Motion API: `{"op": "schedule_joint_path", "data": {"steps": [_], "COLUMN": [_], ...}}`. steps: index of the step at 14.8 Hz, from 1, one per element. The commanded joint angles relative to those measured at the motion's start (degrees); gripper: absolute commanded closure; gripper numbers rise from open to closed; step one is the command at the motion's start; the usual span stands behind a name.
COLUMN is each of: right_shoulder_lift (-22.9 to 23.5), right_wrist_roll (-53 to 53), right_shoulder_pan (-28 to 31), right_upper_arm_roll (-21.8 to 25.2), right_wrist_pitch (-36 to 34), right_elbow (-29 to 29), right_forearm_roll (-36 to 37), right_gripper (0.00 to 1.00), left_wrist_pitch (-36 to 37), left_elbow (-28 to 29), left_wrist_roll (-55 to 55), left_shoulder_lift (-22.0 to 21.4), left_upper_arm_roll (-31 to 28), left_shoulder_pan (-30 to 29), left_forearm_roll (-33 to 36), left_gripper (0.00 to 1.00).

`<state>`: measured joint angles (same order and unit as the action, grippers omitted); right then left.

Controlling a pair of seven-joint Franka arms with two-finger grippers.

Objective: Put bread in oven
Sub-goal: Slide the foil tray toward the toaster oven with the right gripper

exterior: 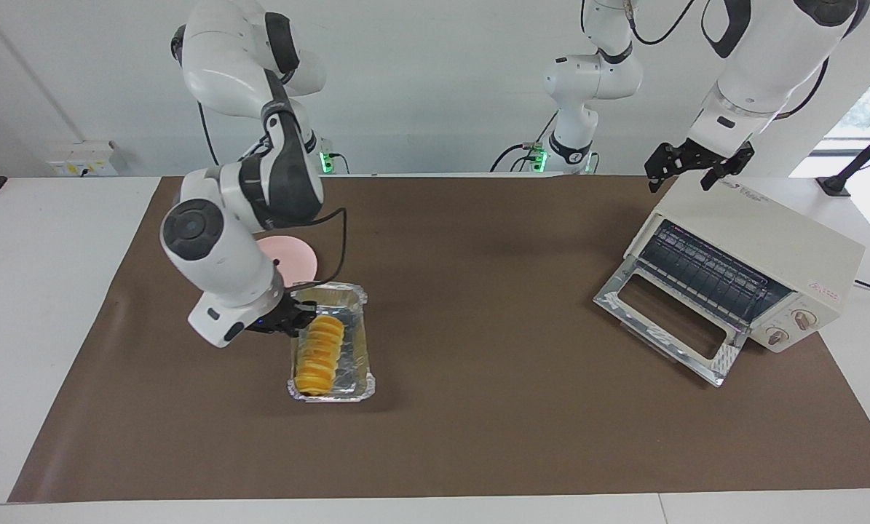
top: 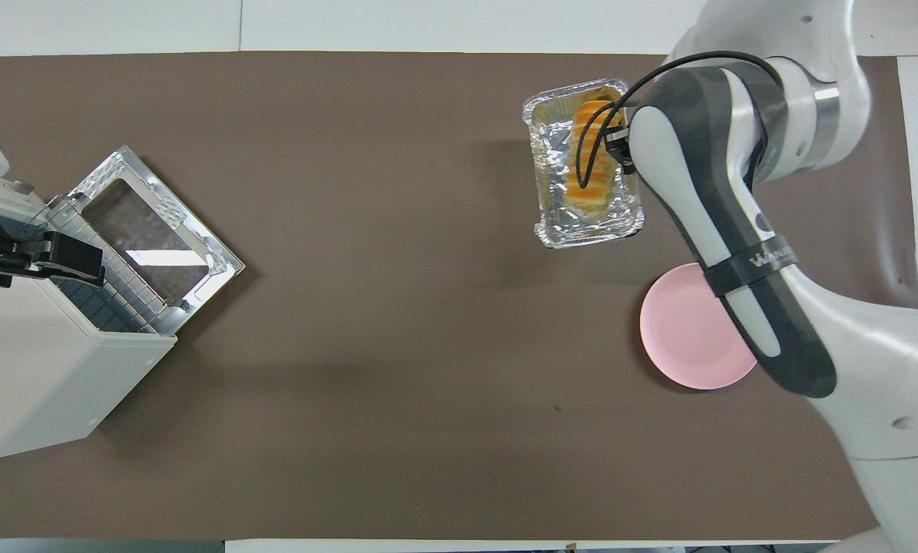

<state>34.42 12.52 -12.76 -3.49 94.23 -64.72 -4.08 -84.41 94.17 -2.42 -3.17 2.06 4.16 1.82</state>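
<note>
Bread lay in a foil tray held up above the surface, toward the right arm's end, farther from the robots than the pink plate. Its long axis ran roughly toward and away from the robots.

Right end effector was at the tray's edge on the side toward the right arm's end, touching or just beside the slices nearest the robots. It was clenched, apparently on the tray's rim rather than on the bread (the arm hid the contact from overhead, so the exact hold stayed unclear).

Oven stood well apart at the left arm's end, door dropped open, rack visible inside. The mouth faced slantwise toward the middle of the surface, away from the robots.

Left end effector hovered over the oven's top edge, released, holding nothing; that arm waited.

Judgement: the right arm was by far the nearer to the bread, and the load must cross the whole surface toward the oven's mouth.

Writing: small red logo above the knobs, unreadable; lettering on the right arm's dark link, not clearly legible.
</note>
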Motion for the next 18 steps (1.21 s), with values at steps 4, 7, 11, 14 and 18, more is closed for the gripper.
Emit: {"op": "schedule_joint_path", "data": {"steps": [4,7,11,14,18], "right_shoulder_lift": [0.38,0.21,-2.16,-4.45,-4.89], "right_wrist_roll": [14.27,15.95,14.73,14.55,15.16], "right_shoulder_pan": [-11.31,-15.01,-16.69,-16.86,-18.0], "right_upper_arm_roll": [0.41,0.32,0.33,0.32,0.41], "right_wrist_pitch": [1.91,9.63,20.26,27.83,29.96], "right_elbow": [0.56,-5.92,-16.72,-24.12,-25.81], "right_forearm_roll": [-6.29,-8.04,-7.96,-7.96,-7.96], "right_gripper": [1.0,1.0,1.0,1.0,0.01], "left_wrist_pitch": [-1.01,-0.93,-0.93,-1.02,-0.93], "left_elbow": [1.9,1.9,1.9,1.9,1.9], "left_wrist_roll": [0.13,0.13,0.13,0.13,0.13], "left_shoulder_lift": [-1.75,-1.75,-1.75,-1.75,-1.75], "left_upper_arm_roll": [-0.22,-0.22,-0.22,-0.22,-0.22], "left_shoulder_pan": [-0.02,-0.02,-0.02,-0.02,-0.02], "left_forearm_roll": [-0.86,-0.86,-0.86,-0.86,-0.86], "left_gripper": [0.0,0.0,0.0,0.0,0.0]}}
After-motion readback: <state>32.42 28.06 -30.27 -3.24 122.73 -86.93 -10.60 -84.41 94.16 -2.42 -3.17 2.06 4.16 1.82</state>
